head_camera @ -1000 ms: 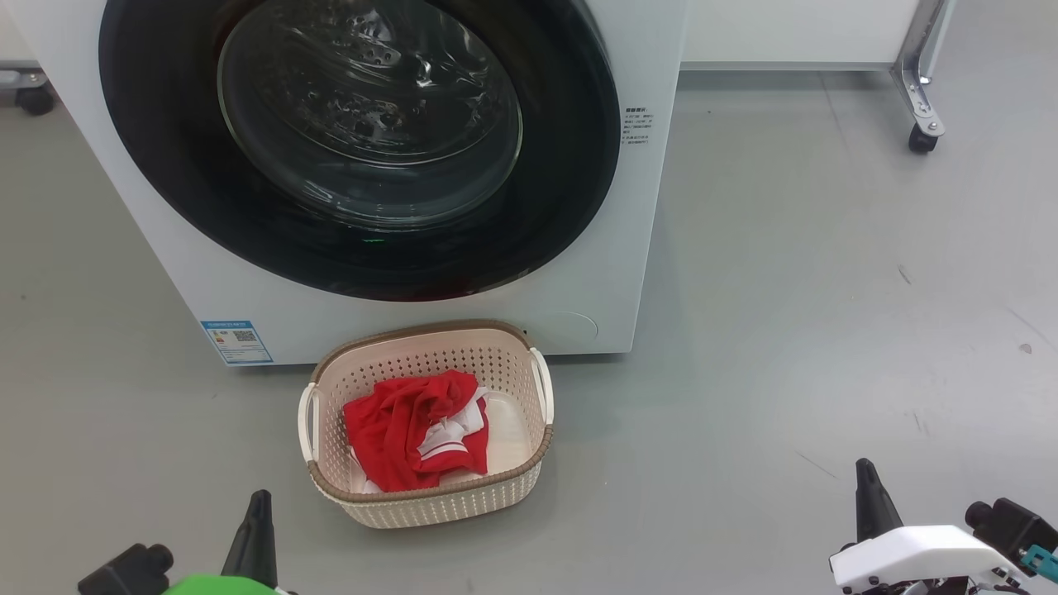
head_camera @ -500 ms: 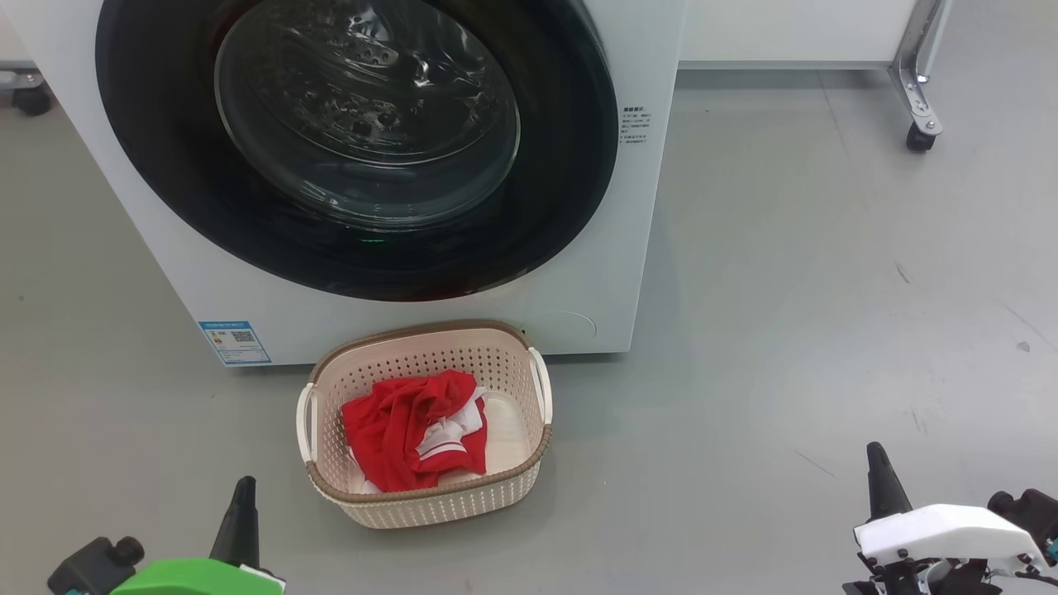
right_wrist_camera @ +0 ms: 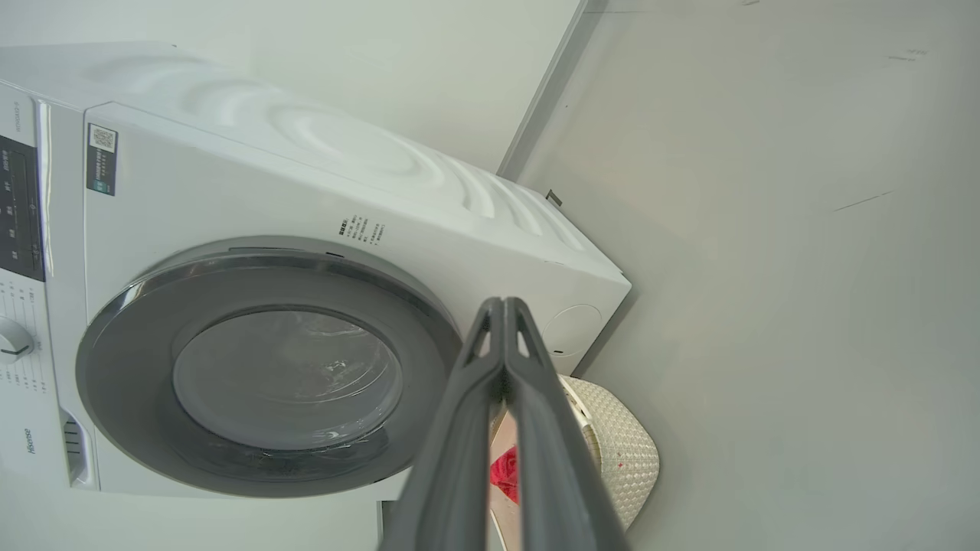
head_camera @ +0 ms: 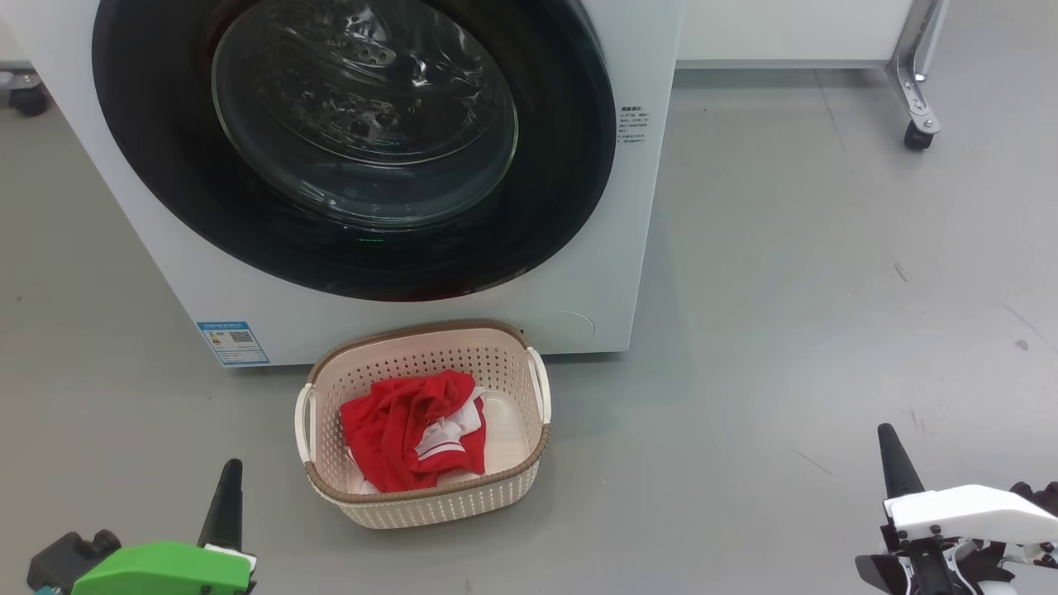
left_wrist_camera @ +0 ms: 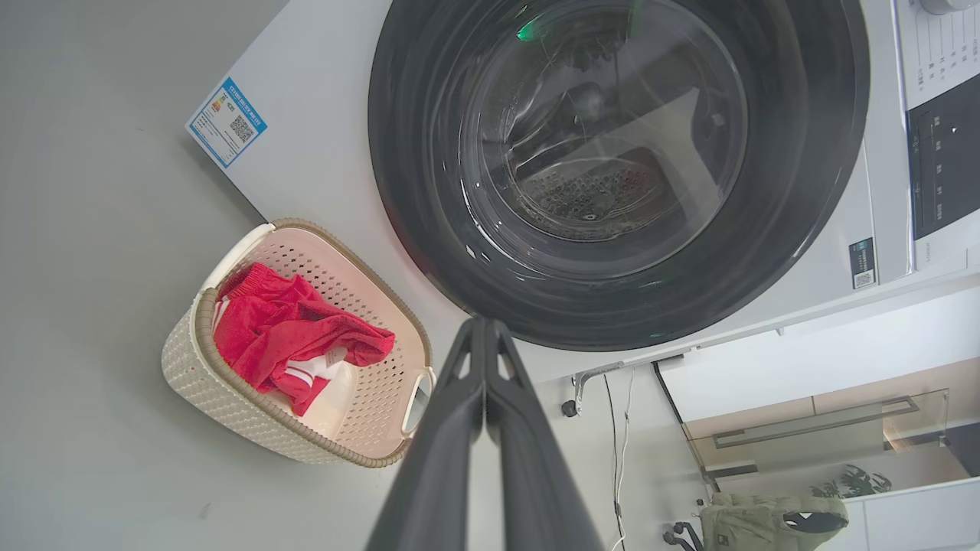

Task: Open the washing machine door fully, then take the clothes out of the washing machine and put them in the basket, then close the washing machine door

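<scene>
- The left jaws are clenched on nothing, their two dark fingers (left_wrist_camera: 452,428) pressed flat together. They sit high over the floor (head_camera: 785,289), well apart from the basket. That reads as a parked pose with no grasp left to make.
- The washing machine (head_camera: 165,264) stands on the floor with a small blue label (head_camera: 233,342) at its front lower left corner.
- The door (head_camera: 355,140) lies shut and flush against the machine's front. Through its glass only bare steel drum shows, with no red inside, so the emptying and closing steps look done.
- The basket (head_camera: 430,508) stands on the floor just beside the machine's bottom edge, under the door. It is probably set that close so that lifted clothes need only a short drop.
- The clothes (head_camera: 405,434) lie crumpled inside the basket, toward its left side and below the rim. Nothing hangs over the edge.
- The right jaws are likewise clenched and empty. They sit high, well right of the basket.
- A wheeled metal leg (head_camera: 916,116) stands at the floor's far right and has no part in the work.
</scene>
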You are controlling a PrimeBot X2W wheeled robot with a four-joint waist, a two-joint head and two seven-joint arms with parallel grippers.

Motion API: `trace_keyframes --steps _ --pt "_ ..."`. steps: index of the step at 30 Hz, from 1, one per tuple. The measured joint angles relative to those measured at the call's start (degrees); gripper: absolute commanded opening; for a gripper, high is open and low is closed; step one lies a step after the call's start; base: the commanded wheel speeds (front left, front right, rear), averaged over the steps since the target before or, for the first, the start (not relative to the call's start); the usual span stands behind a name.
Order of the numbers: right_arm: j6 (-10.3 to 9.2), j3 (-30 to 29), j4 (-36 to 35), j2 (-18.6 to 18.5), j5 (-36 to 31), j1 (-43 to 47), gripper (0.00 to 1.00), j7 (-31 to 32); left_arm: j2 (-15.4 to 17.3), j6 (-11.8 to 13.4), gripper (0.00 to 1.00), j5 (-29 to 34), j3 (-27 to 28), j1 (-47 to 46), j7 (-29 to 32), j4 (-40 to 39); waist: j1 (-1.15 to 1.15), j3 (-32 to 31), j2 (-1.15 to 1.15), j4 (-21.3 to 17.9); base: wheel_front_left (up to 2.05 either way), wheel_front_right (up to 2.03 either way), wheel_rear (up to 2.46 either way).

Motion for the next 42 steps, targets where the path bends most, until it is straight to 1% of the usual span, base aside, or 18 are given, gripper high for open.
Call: trace_keyframes --steps 4,6,10,13,25,27,42 --pt "0.1 -0.5 0.1 -0.3 3.1 -0.6 0.0 0.7 0.0 -0.5 0.0 -3.3 0.4 -0.5 0.5 0.3 0.0 0.0 0.0 0.0 0.0 0.0 0.0" --pt "0.57 -0.7 0.2 -0.4 4.6 -0.8 0.0 0.9 0.1 -0.5 0.0 -4.5 0.6 -0.7 0.9 0.5 0.0 0.0 0.0 -0.1 0.0 0.0 0.0" --pt "0.67 -1.3 0.4 -0.6 7.7 -1.5 0.0 1.4 0.1 -1.0 0.0 -7.7 1.3 -1.3 1.6 0.9 0.0 0.0 0.0 -0.1 0.0 0.0 0.0" --pt "1.21 -1.7 0.5 -0.8 10.1 -1.8 0.0 2.0 0.2 -1.1 0.0 -10.4 1.8 -1.8 1.7 1.1 0.0 0.0 0.0 -0.2 0.0 0.0 0.0" --pt "2.03 -3.4 0.9 -1.2 19.3 -3.8 0.0 3.9 0.3 -2.5 0.0 -19.3 3.5 -3.3 3.6 1.6 0.0 0.1 0.0 -0.3 0.0 0.0 0.0" --pt "2.45 -3.6 1.0 -1.3 20.7 -4.1 0.0 4.3 0.3 -2.8 0.0 -21.2 3.8 -3.7 4.0 1.7 0.0 0.1 0.0 -0.3 0.0 0.0 0.0" --pt "2.48 -3.8 1.6 -1.4 21.1 -4.7 0.0 4.4 0.3 -3.0 0.0 -21.6 3.9 -4.1 4.1 2.2 0.0 0.0 0.0 -0.3 0.0 0.0 0.0"
